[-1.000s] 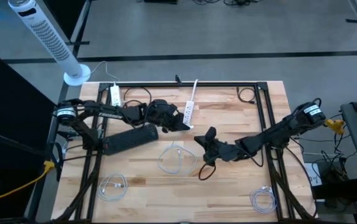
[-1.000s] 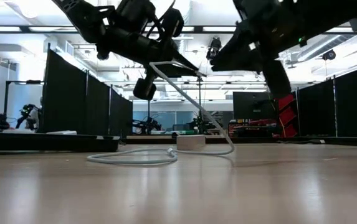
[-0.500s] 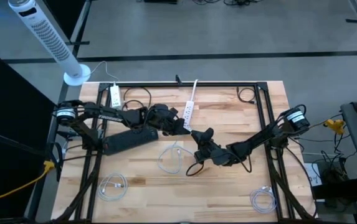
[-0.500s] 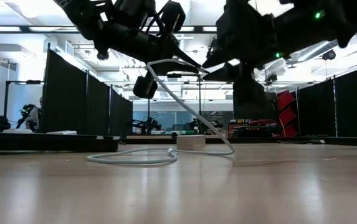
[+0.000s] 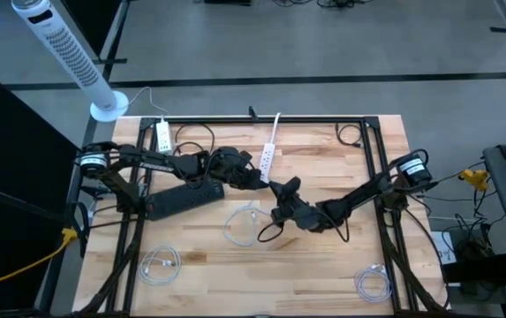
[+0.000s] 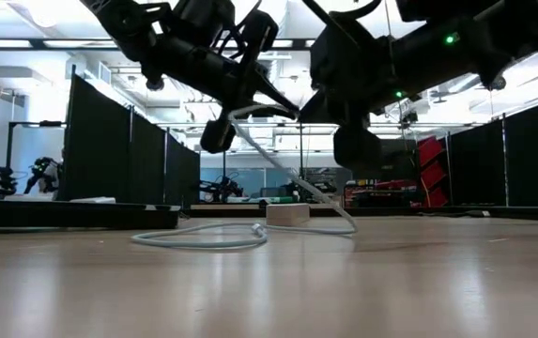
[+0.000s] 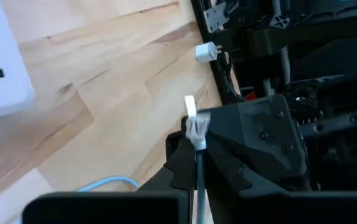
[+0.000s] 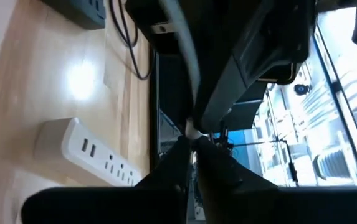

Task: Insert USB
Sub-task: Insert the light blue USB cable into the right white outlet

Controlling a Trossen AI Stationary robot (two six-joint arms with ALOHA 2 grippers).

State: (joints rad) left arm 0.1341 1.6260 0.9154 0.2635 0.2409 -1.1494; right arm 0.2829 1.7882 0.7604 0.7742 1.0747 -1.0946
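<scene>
A white USB cable [image 5: 242,223] lies looped on the wooden table, and one end rises to my left gripper [image 5: 260,181], which is shut on it above the table's middle. The white plug [image 7: 190,107] sticks out past the left fingers. My right gripper [image 5: 275,189] faces the left one, its fingers closed to a narrow point at the plug [image 8: 190,129]. A white power strip [image 5: 268,157] lies just beyond both grippers, flat on the table. My left gripper pinches the cable just behind the plug [image 7: 197,144] between its two fingers, which lie along it. This end is lifted clear; the cable [image 6: 297,178] droops slack to the table. My right gripper's fingertips [image 8: 181,149] meet at the plug's free end, coming level from the table's right. How much of the plug they have is hidden by the fingers.
A black power strip [image 5: 186,196] lies left of the grippers under the left arm. Coiled white cables lie at the near left [image 5: 160,263] and near right [image 5: 372,283]. A small white charger [image 7: 204,52] sits by the frame rail.
My right gripper has moved toward the table's left, up to the left gripper, and now meets the raised plug. My left gripper has held the cable end in place.
</scene>
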